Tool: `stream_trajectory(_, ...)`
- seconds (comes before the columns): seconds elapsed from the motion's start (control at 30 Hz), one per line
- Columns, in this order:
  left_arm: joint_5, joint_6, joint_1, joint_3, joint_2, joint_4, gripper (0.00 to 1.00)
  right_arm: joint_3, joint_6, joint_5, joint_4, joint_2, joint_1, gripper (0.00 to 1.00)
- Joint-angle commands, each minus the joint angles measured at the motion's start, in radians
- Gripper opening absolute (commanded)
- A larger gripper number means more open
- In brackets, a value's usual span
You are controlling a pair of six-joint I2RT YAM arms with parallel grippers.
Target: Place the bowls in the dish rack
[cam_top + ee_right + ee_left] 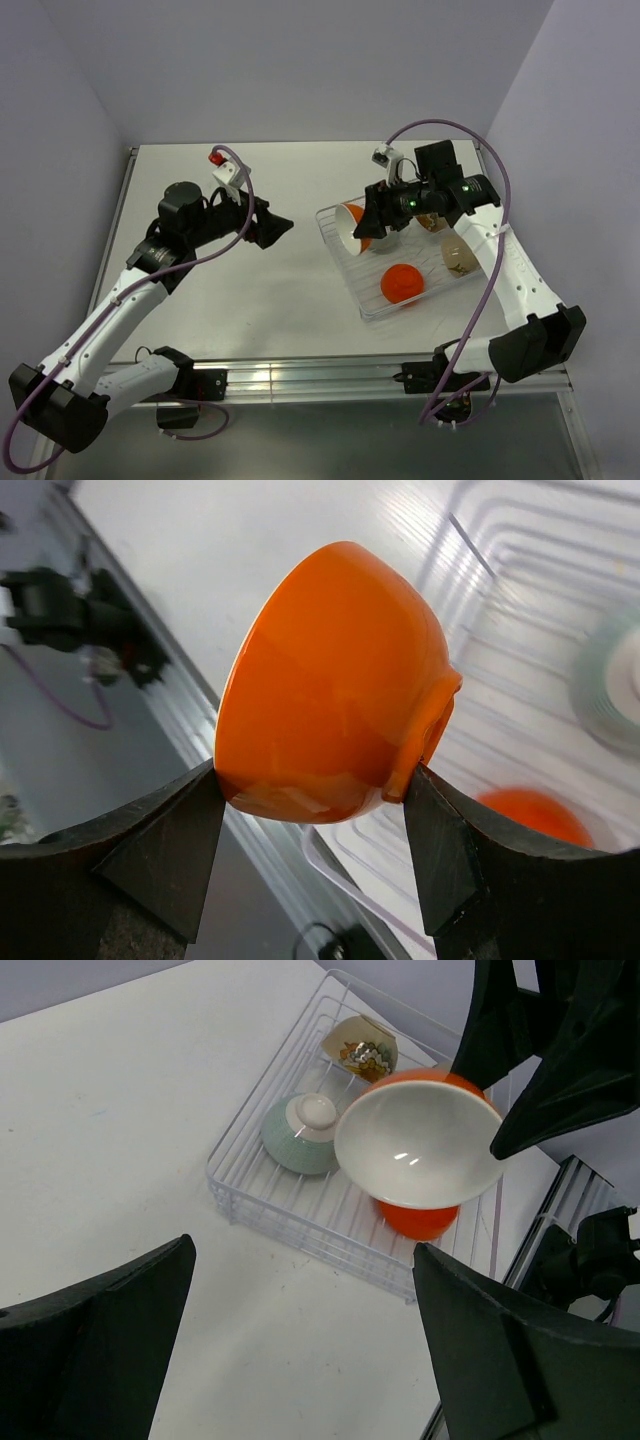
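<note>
A glossy orange bowl (330, 680), white inside and round with a small foot ring, is lying tilted above the 10 o'clock corner of the clear, thin-ribbed dish rack (350, 272). The right gripper (305, 800) is clamping it at rim and foot. Four more are sitting inside the rack: an overturned orange bowl (402, 284), a mint green bowl (300, 1135) and two patterned cream bowls (360, 1048). At the rack's 9 o'clock the left gripper (278, 228) is hovering over the table (200, 180), jaws wide apart, arm bent.
</note>
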Motion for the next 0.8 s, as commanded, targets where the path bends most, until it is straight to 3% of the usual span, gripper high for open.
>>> stream_trajectory(0.0,-0.023,0.005,-0.002,0.057,-0.008,-0.013,0.96,-0.020,-0.135,0.144,-0.096,-0.063,-0.011,0.00)
stream_trajectory(0.13,-0.021,0.001,-0.002,0.048,-0.013,-0.007,0.97,-0.043,-0.194,0.339,-0.156,-0.071,-0.020,0.00)
stream_trajectory(0.37,-0.024,0.004,-0.002,0.042,-0.020,-0.012,0.97,-0.107,-0.272,0.542,-0.196,-0.100,-0.039,0.00)
stream_trajectory(0.77,-0.020,0.018,-0.003,0.033,-0.027,-0.030,0.99,-0.195,-0.315,0.666,-0.190,-0.114,-0.062,0.00)
